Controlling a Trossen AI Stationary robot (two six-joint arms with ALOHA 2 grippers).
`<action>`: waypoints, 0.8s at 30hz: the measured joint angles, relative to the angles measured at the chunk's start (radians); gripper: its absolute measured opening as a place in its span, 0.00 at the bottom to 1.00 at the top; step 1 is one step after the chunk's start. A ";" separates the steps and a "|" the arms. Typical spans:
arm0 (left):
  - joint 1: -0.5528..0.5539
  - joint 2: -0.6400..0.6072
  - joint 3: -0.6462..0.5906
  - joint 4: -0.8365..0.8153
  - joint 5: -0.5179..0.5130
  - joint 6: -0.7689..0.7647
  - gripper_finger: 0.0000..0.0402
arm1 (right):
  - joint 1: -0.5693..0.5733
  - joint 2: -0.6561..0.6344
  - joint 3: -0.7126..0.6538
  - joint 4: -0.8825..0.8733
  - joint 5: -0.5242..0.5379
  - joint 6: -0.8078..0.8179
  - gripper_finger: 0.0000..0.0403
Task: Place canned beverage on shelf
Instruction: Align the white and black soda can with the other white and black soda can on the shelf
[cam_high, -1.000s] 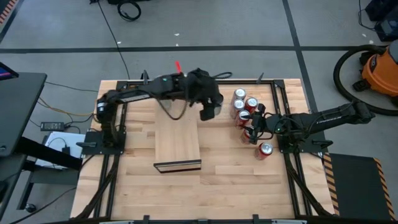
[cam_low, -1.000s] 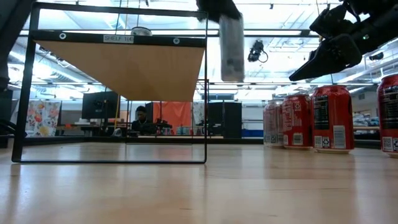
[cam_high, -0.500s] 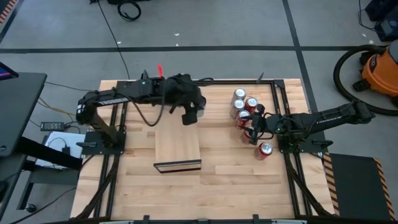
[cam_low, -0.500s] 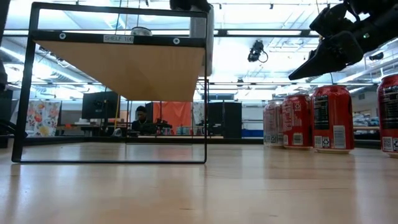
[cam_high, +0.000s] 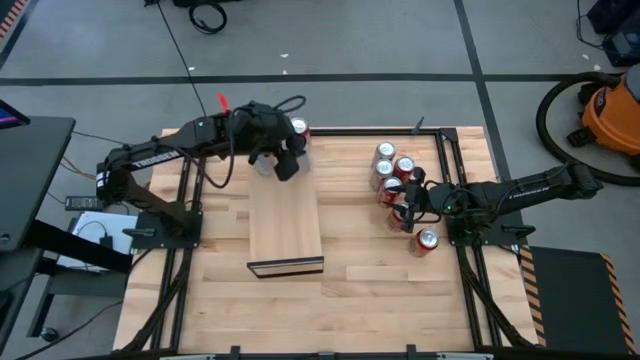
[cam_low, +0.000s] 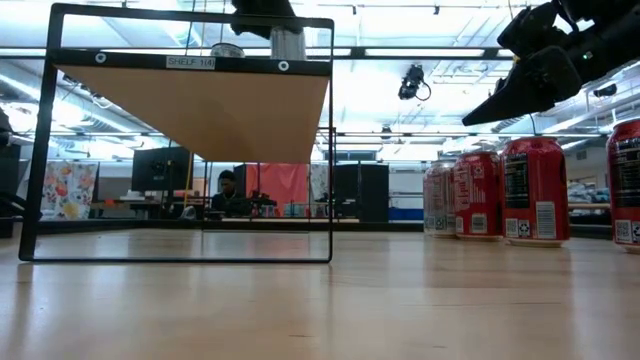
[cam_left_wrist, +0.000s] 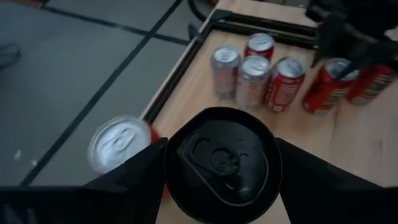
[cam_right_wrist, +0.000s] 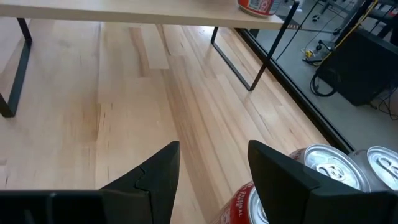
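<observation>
On the near right we keep the right gripper (cam_high: 405, 212) parked with its fingers apart and empty, beside the cluster of cans (cam_high: 392, 172). Farther off, the left gripper (cam_high: 283, 160) clamps a dark can (cam_left_wrist: 222, 163) upright over the far end of the shelf (cam_high: 285, 232), next to a red can (cam_high: 298, 128) standing there. We judge placing underway; next comes lowering squarely, then releasing.
</observation>
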 joint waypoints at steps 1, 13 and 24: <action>0.005 -0.001 0.000 -0.004 -0.006 -0.011 0.63 | 0.000 0.000 0.000 0.001 0.000 0.000 0.50; -0.004 0.006 0.000 -0.011 -0.094 -0.134 0.63 | 0.000 0.000 0.000 0.005 0.000 -0.007 0.50; -0.038 0.012 0.002 -0.027 -0.213 -0.224 0.63 | 0.000 0.000 0.000 0.014 -0.004 -0.008 0.50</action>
